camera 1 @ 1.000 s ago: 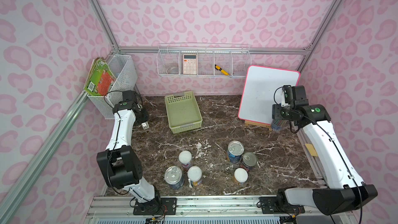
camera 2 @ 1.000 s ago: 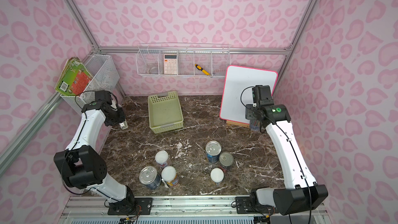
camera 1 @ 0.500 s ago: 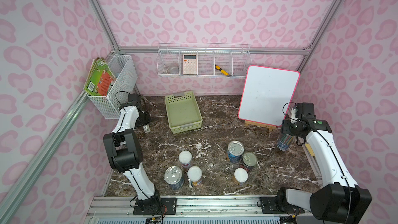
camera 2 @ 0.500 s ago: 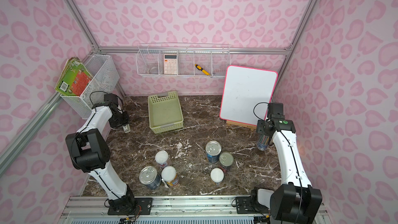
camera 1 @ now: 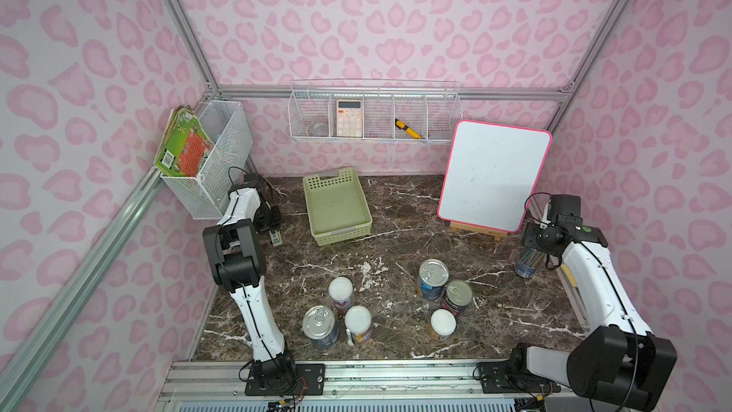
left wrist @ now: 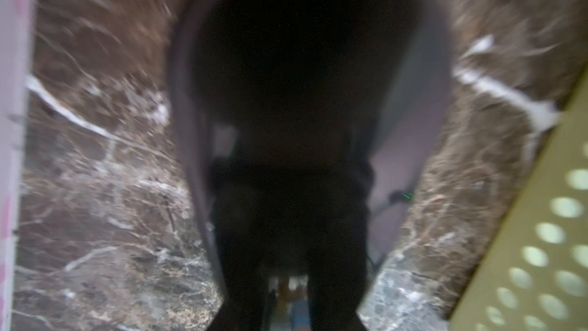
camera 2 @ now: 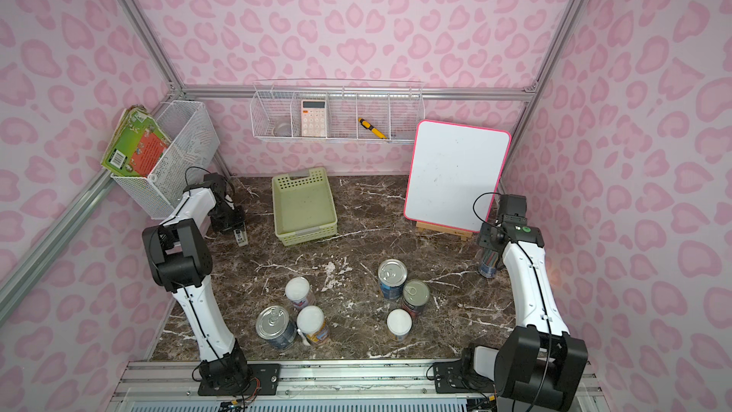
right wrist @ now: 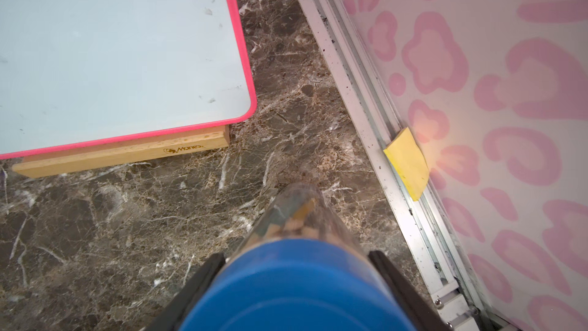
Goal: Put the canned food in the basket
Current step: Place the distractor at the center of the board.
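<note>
**A:** Your right gripper (right wrist: 294,270) is clamped on the blue-capped pencil tube (right wrist: 297,218), upright near the whiteboard (right wrist: 111,42). What about the left gripper (camera 1: 274,236)?

**B:** Yours is holding a small object. It's low, beside the green basket (camera 1: 336,208). The six cans (camera 1: 433,277) stand on the marble table (camera 1: 396,227), well apart from the basket.

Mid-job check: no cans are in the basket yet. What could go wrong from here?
1. The right gripper is clamped on the pencil tube, not a can; tall and close to the side rail, it may topple on release.
2. The blue-label can and dark-label can stand tight together, with a white-lid can close by; reaching for one may knock the others.
3. The left gripper sits low beside the basket and might shove it.
</note>
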